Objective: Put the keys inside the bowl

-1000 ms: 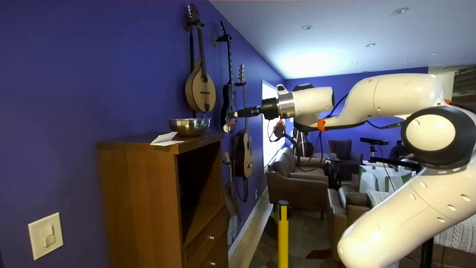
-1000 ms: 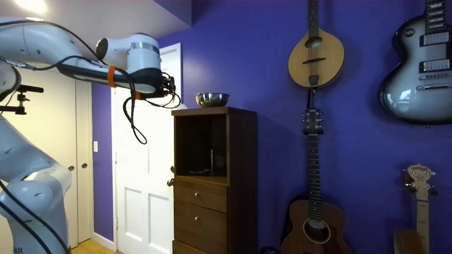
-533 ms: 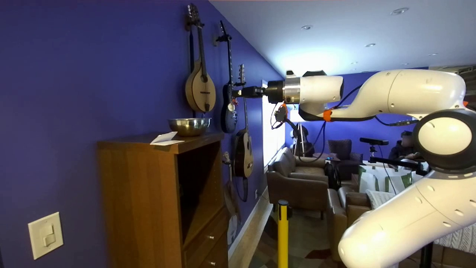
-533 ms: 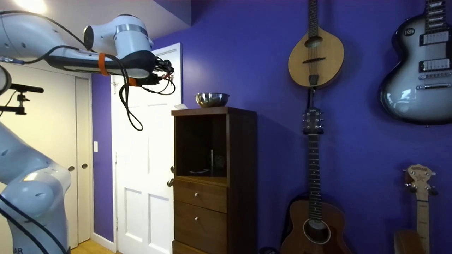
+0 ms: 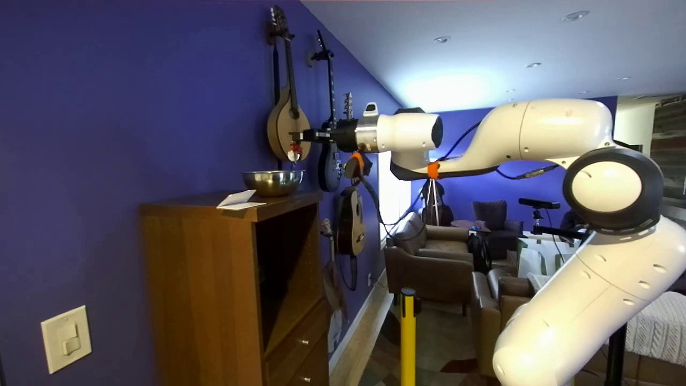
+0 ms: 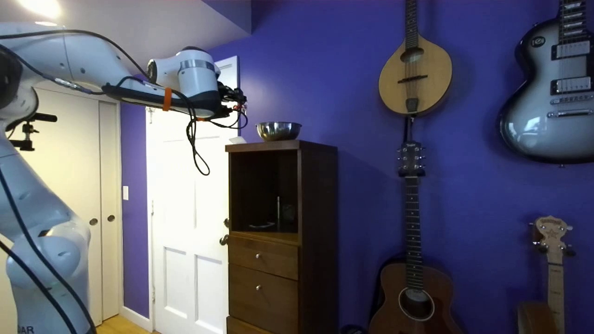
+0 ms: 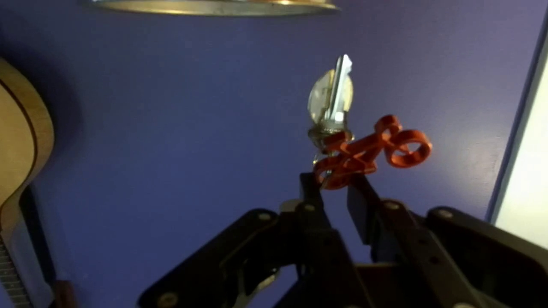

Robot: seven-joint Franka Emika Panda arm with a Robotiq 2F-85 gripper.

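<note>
Arm [image 5: 568,128] bent, pincer [image 7: 334,181] horizontal (keys [image 7: 337,94] dangling).

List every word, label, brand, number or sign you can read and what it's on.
"AR" on the arm base; the letter before it shows only in part.
Dark headstock: small mark, too blurred to read.
Pale headstock: a star; the marks above are too blurred to read.
Keys: no text readable.

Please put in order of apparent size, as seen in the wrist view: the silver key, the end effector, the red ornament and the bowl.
From largest to smallest:
1. End effector
2. Red ornament
3. Silver key
Not ranked: bowl, because the picture's top edge cuts it and only a strip shows.
</note>
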